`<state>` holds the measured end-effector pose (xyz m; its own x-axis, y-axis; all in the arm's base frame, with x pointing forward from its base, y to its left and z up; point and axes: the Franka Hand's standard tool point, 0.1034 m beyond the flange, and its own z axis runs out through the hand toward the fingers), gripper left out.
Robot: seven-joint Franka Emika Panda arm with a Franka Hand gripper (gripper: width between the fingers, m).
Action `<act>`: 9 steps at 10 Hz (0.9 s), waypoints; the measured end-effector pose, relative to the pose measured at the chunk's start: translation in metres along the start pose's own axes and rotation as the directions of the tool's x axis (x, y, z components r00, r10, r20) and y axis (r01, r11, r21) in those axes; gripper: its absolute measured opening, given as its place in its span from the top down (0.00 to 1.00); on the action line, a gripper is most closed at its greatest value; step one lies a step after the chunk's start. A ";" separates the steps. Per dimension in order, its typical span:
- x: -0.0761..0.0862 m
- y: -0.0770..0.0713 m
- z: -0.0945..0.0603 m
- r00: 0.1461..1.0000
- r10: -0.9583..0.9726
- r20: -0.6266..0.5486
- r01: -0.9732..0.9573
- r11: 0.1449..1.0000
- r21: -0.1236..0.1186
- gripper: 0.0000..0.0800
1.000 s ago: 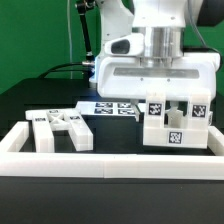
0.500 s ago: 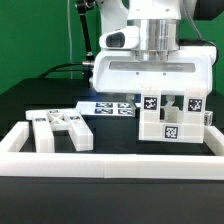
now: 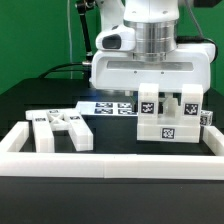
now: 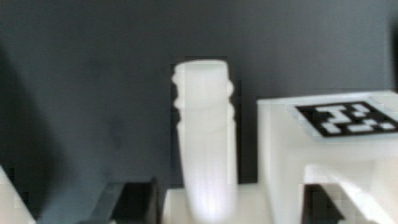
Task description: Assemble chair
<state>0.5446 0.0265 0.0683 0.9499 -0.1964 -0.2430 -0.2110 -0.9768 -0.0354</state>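
Note:
The partly joined chair is a white blocky cluster with square tags, at the exterior view's right, just behind the front rail. My gripper comes down onto it from above, fingers on either side of its left upright piece. In the wrist view a rounded white bar runs out from between my gripper fingers, beside a tagged white block. The dark fingers stand close on either side of the bar, shut on the chair. More loose white chair parts lie at the exterior view's left.
A white border rail runs along the front, with another rail piece at the left. The marker board lies flat on the black table behind the loose parts. Cables hang behind the arm.
My gripper has shifted toward the exterior view's left and slightly up, and the chair cluster has moved with it. The loose parts on the left have stayed put.

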 end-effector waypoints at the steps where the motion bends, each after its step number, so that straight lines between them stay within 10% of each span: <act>1: -0.002 0.000 -0.001 0.998 0.005 0.068 -0.005 1.000 0.003 0.58; 9: -0.012 0.009 -0.008 0.942 0.055 0.332 -0.054 0.998 -0.012 0.58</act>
<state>0.5335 0.0192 0.0785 0.8063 -0.2108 -0.5526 -0.2595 -0.9657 -0.0104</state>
